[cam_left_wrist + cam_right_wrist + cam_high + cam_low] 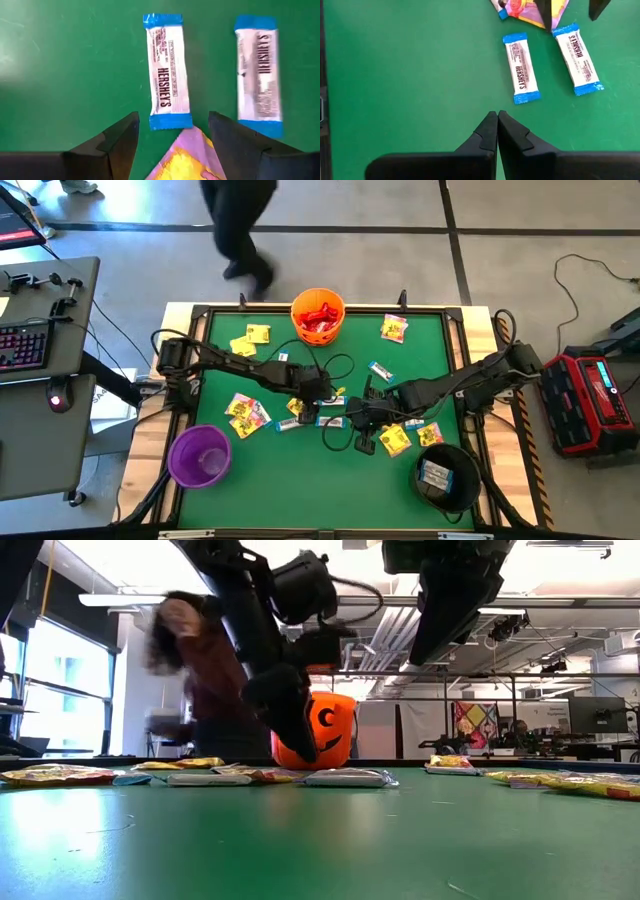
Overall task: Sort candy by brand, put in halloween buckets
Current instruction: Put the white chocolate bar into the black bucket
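My left gripper (312,402) (172,145) is open and low over the middle of the table. Its fingers stand on either side of a corner of a yellow-pink candy packet (182,160); whether they touch it does not show. Two white-blue packets (167,77) (257,75) lie flat just ahead of it. My right gripper (358,420) (497,127) is shut on nothing and hangs higher, over the same white-blue packets (521,67) (577,59). The orange bucket (318,315) holds red candy, the black bucket (447,475) holds white-blue packets, and the purple bucket (200,455) stands near the left corner.
Yellow packets lie loose at the table's left (245,412), far left (250,340), far right (393,328) and right (395,440). One white-blue packet (380,370) lies apart. A person (240,230) walks past beyond the far edge. Bare green mat lies along the near middle.
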You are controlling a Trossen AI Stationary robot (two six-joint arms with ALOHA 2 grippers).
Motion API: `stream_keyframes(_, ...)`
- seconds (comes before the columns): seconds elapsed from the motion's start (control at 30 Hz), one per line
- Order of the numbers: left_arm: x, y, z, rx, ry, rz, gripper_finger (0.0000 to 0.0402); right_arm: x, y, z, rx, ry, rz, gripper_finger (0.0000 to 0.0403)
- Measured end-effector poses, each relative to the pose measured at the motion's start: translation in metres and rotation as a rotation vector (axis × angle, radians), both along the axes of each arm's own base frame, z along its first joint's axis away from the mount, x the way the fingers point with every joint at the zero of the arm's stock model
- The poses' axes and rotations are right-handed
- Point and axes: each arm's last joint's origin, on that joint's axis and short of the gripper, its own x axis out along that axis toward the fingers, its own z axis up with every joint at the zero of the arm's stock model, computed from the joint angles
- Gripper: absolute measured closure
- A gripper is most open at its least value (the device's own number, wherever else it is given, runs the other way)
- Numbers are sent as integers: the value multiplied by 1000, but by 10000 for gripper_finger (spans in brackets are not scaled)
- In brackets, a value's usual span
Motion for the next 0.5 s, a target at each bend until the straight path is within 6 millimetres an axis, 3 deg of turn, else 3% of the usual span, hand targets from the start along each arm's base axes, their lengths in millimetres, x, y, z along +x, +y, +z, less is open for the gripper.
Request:
stream_keyframes(0.13, 0, 2, -12, 15, 45, 19, 171, 0, -1, 0, -18, -3, -9, 402)
stream_keyframes(0.5, 3, 3, -11, 5, 6, 35, 171, 0, -1, 0, -18, -5, -9, 402)
